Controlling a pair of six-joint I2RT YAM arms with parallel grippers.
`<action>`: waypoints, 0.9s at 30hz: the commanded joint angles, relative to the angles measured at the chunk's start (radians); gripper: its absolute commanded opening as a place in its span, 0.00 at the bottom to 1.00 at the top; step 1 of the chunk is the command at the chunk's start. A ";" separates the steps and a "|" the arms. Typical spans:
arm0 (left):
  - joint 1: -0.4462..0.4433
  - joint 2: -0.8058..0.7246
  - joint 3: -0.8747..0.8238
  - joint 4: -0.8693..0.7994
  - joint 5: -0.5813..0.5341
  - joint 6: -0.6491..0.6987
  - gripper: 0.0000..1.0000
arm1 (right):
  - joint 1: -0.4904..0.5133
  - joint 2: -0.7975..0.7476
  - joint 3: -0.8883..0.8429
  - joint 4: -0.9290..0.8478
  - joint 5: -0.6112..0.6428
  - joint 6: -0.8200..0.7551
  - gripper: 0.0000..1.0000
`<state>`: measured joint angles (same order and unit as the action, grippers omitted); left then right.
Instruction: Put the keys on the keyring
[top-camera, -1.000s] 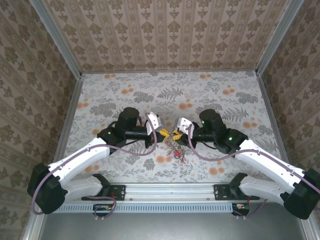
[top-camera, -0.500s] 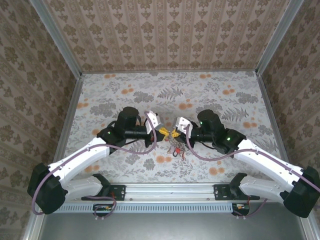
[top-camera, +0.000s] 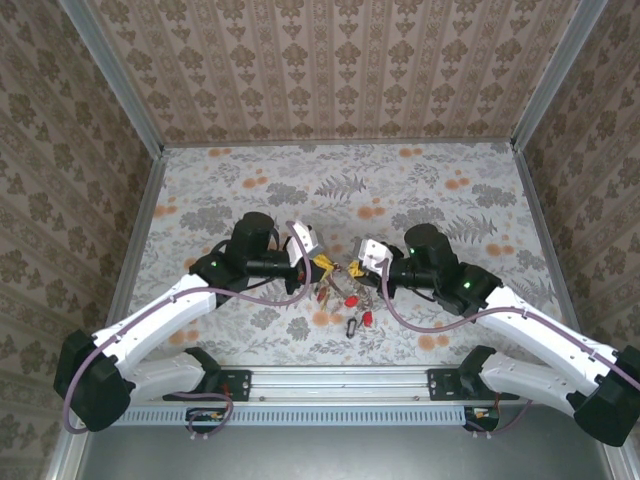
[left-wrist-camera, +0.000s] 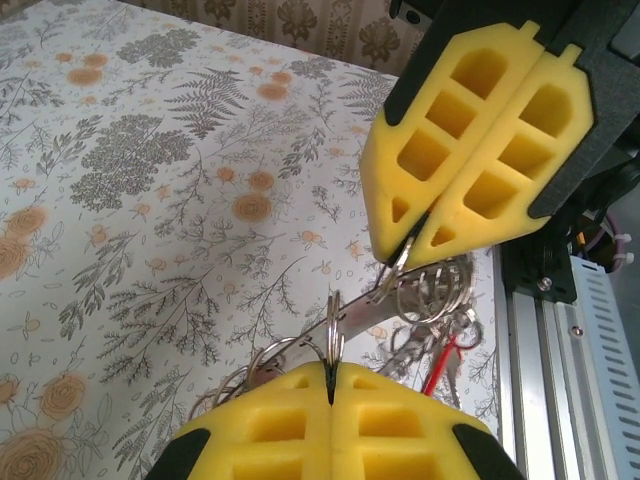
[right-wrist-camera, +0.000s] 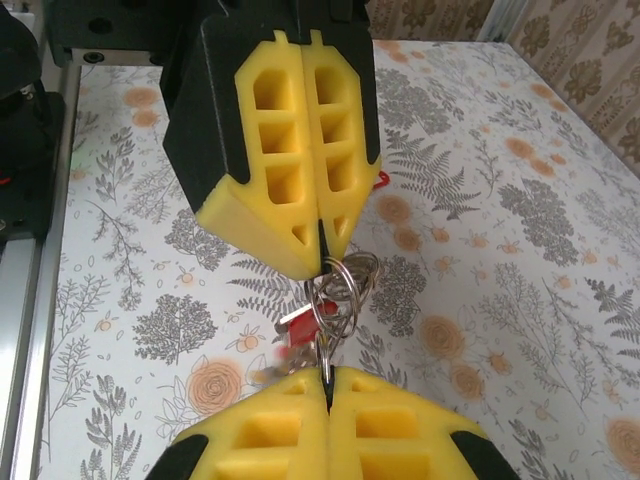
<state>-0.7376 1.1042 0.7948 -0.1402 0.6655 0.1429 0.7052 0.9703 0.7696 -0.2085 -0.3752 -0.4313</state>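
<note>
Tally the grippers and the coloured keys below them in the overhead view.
left gripper, right gripper: 2
red keys: 3
black key: 1
Total: 6
The keyring loops, pinched by both grippers, are too tangled to count.

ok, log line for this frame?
left gripper: shut on keyring | right gripper: shut on keyring | keyring: wire rings pinched between both grippers | red keys: under the rings
</note>
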 joint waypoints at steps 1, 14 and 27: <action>0.014 -0.024 0.035 -0.009 0.012 0.022 0.00 | -0.006 -0.019 -0.015 0.008 -0.104 -0.038 0.00; 0.002 0.014 0.017 0.046 0.093 0.028 0.00 | -0.018 0.031 0.034 -0.010 -0.133 -0.072 0.31; 0.270 -0.090 -0.092 -0.012 -0.192 -0.339 0.23 | -0.007 0.282 0.107 -0.124 -0.119 -0.267 0.33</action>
<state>-0.5251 1.0840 0.7269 -0.0914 0.5800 -0.0505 0.6788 1.1915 0.8261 -0.2794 -0.4820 -0.6067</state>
